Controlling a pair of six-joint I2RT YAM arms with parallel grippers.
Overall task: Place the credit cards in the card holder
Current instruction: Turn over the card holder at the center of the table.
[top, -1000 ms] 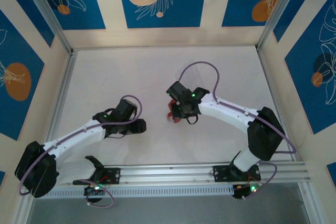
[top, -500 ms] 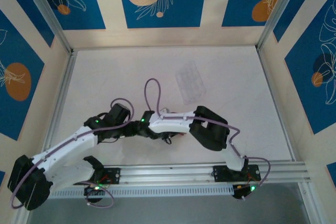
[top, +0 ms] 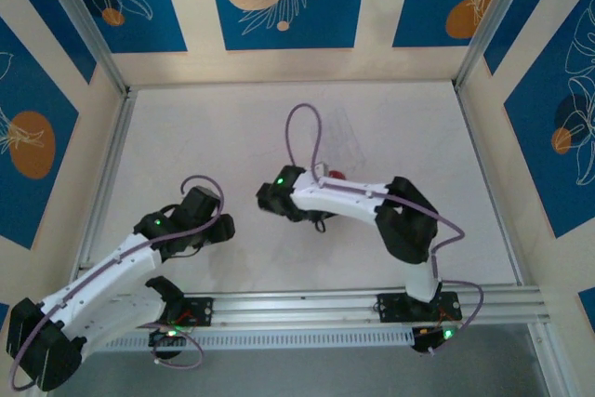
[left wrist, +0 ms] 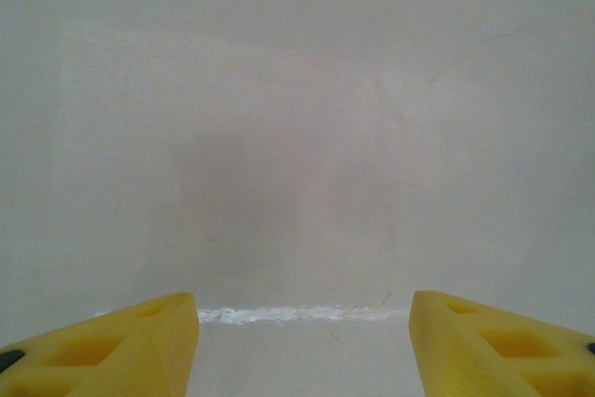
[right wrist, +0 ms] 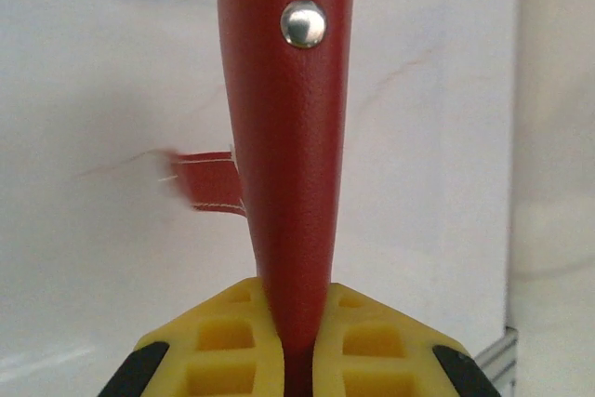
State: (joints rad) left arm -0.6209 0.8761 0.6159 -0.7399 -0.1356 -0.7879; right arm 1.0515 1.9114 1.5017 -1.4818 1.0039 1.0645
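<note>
Card holder (right wrist: pixel 284 137), stud (right wrist: pixel 304 23) plain at the right wrist, pinched by right end effector (right wrist: pixel 297 309); left end effector (left wrist: pixel 302 327) spread.

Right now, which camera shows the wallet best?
Right wrist: the red wallet stands close up between the fingers, stud and tab visible. Top view gives a red speck beside the right arm, too small to identify.

So the card holder (right wrist: pixel 284 137) sits pinched in the right hand (right wrist: pixel 299 309) mid-tabletop (top: pixel 214 127), with the left hand (top: pixel 219 228) to its left, nearer the near edge.
</note>
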